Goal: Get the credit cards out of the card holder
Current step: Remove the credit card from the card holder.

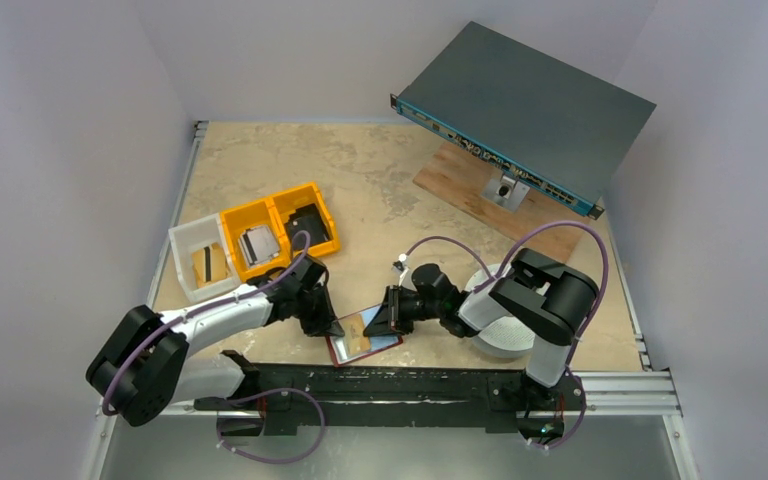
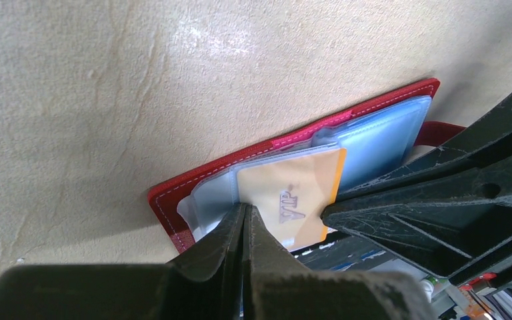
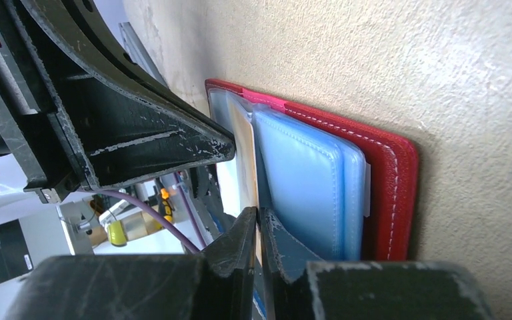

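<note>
The credit card (image 2: 292, 199), golden, lies in the open card holder (image 2: 253, 159), its 2 o'clock edge pinched by the right gripper (image 3: 259, 223); the left gripper (image 2: 245, 220), clenched empty, presses at 10 o'clock.

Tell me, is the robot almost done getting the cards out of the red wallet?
Not yet. Done: the card holder lies open, and a striped yellow card seems to sit in the white bin. In hand: the shut left gripper pins the holder while the right gripper pinches a golden card. Left: pulling it free, plus any in the blue sleeves.
</note>
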`<state>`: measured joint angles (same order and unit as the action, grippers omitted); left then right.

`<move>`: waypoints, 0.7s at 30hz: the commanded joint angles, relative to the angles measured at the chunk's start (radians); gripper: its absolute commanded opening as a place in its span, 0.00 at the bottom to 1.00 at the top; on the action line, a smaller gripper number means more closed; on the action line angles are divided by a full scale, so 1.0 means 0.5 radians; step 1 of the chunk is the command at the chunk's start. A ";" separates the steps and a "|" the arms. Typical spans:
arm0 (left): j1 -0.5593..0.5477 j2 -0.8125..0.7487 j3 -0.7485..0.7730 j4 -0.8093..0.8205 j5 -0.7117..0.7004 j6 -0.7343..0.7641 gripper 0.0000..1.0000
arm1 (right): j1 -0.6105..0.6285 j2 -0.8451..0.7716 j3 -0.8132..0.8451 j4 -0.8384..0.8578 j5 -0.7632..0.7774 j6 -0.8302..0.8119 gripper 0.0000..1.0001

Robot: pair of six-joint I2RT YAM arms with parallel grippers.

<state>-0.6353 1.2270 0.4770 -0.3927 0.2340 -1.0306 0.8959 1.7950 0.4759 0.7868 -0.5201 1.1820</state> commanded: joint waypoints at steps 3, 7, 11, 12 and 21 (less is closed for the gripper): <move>-0.014 0.075 0.008 -0.050 -0.135 0.022 0.00 | -0.009 -0.042 -0.015 0.098 -0.039 0.010 0.01; -0.012 0.078 0.015 -0.086 -0.162 0.030 0.00 | -0.018 -0.087 -0.031 0.042 0.007 -0.011 0.00; -0.011 0.082 0.018 -0.119 -0.188 0.035 0.00 | -0.024 -0.165 -0.033 -0.108 0.087 -0.072 0.00; -0.012 0.081 0.020 -0.126 -0.194 0.036 0.00 | -0.027 -0.182 -0.032 -0.140 0.102 -0.086 0.00; -0.009 0.078 0.020 -0.149 -0.214 0.051 0.00 | -0.036 -0.249 -0.034 -0.269 0.153 -0.140 0.00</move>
<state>-0.6361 1.2434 0.4938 -0.4137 0.2279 -1.0298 0.8845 1.7058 0.4652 0.6792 -0.4717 1.1427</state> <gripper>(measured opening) 0.003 0.004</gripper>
